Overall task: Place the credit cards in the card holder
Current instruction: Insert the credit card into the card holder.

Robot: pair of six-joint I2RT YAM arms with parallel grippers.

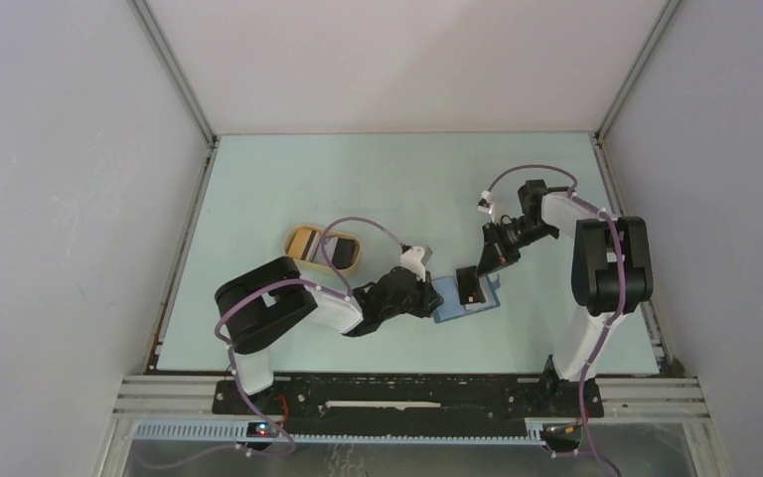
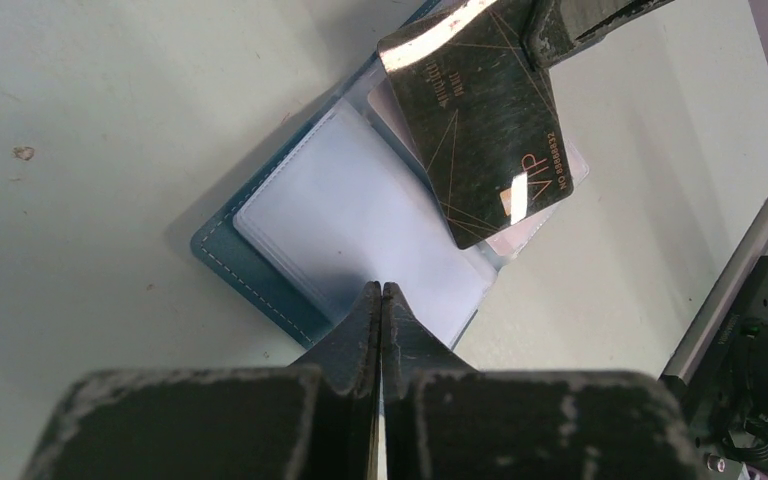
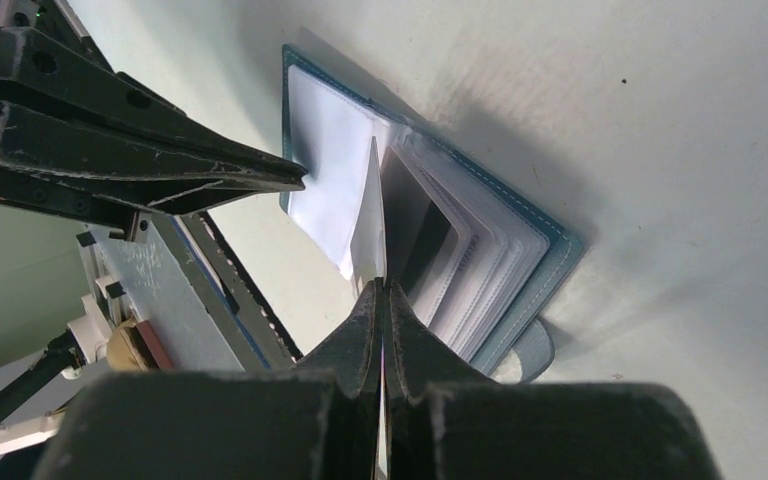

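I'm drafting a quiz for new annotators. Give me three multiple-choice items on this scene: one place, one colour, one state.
1. Where is the dark VIP card?
A) tucked fully inside the card holder
B) held over the open card holder
C) in the left gripper
2. What colour is the card holder's cover?
A) red
B) yellow
C) teal-blue
3. How is the left gripper?
A) wide open
B) shut, empty
C) clamped on a card
Key: 1 B, the right gripper pinches it above the card holder; 2 C, its stitched edge shows teal; 3 B, its fingertips meet with nothing between.
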